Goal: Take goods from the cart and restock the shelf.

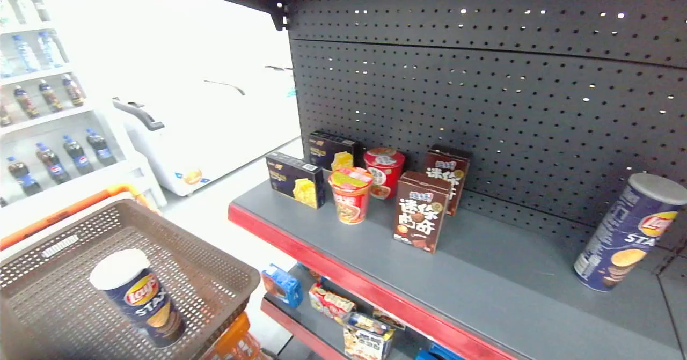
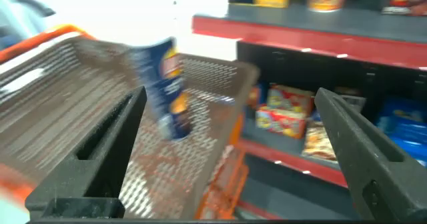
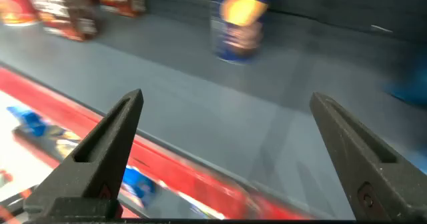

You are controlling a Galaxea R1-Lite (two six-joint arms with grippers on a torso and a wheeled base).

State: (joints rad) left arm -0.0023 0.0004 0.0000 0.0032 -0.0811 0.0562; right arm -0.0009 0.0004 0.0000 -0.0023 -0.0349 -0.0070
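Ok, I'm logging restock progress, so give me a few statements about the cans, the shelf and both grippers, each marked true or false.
1. A chip can stands in the cart basket. True.
2. The left gripper is shut on that can. False: it is open, and the can stands apart from it.
3. A second chip can is on the shelf. True.
4. The right gripper holds a noodle cup. False: it is open and empty; both noodle cups stand on the shelf.

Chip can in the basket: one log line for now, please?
chip can: standing in basket | left claw: open, facing it | right claw: open, facing shelf
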